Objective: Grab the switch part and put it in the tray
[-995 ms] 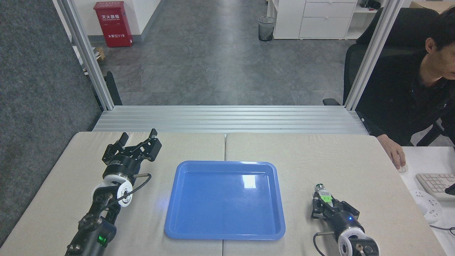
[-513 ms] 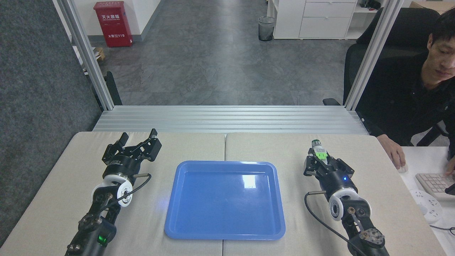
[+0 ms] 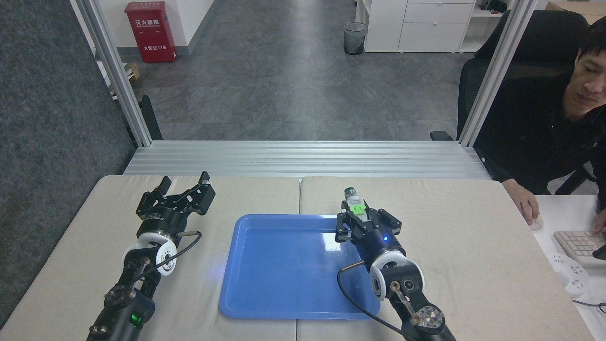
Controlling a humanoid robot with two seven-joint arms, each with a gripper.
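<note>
The left gripper (image 3: 184, 182) was parked over the table (image 3: 473, 227) left of the tray (image 3: 265, 265), fingers spread apart and empty, apparently kept clear of the work. The switch part (image 3: 354, 201) was held clamped in the right gripper (image 3: 360, 215), dark end pointing away, poised above the tray's far right corner, presumably so that it could be lowered inside the rim.

Switch part (image 3: 352, 201) over the tray (image 3: 265, 284)'s far right corner
</note>
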